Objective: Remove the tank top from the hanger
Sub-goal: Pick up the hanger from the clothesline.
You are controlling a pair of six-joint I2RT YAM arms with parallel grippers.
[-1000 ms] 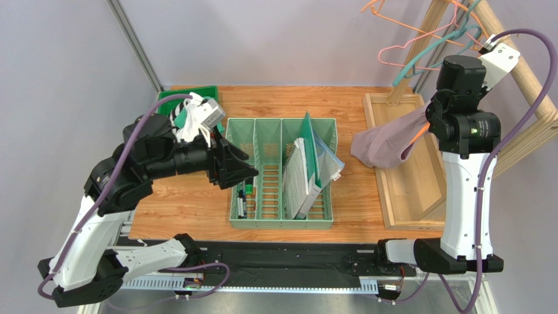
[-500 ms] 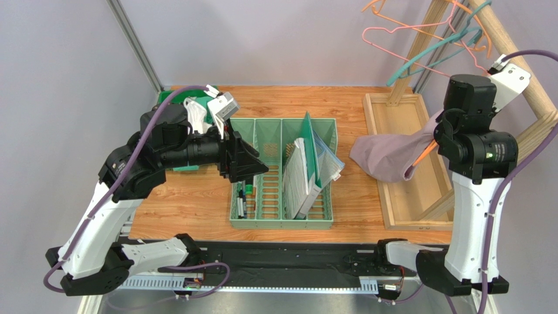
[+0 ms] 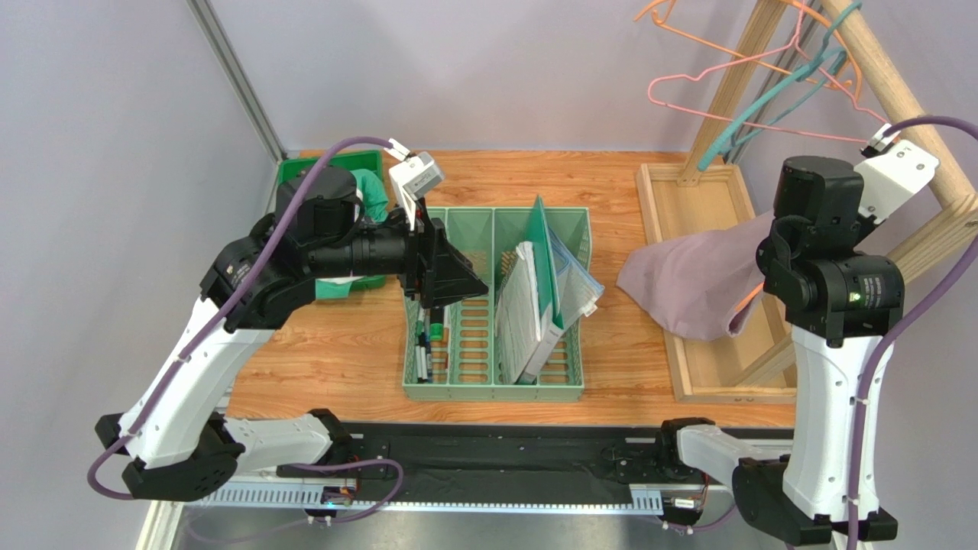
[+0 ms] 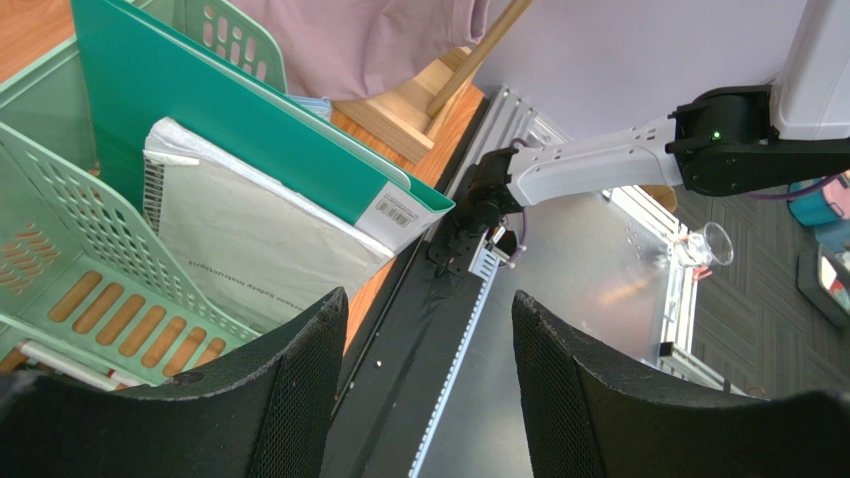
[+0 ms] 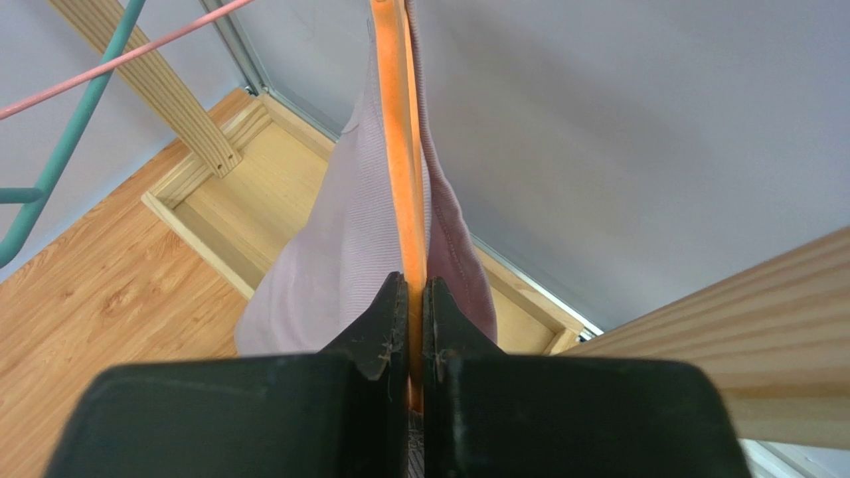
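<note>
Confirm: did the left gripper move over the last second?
Yes. The left gripper shifted right, further over the green basket's left compartments.

Open tabletop (image 3: 620,358) between basket (image 3: 494,393) and tray (image 3: 650,212) — slanted rack post (image 3: 735,86) (far right) beyond

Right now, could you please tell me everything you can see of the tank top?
The tank top is a soft, dusty mauve knit, finely ribbed up close. It sits on the orange hanger, its cloth draped down either side of the bar, which the right hand pinches shut. It hangs bunched and slack above the wooden tray at the table's right; whether it rests on the tray I cannot tell.
</note>
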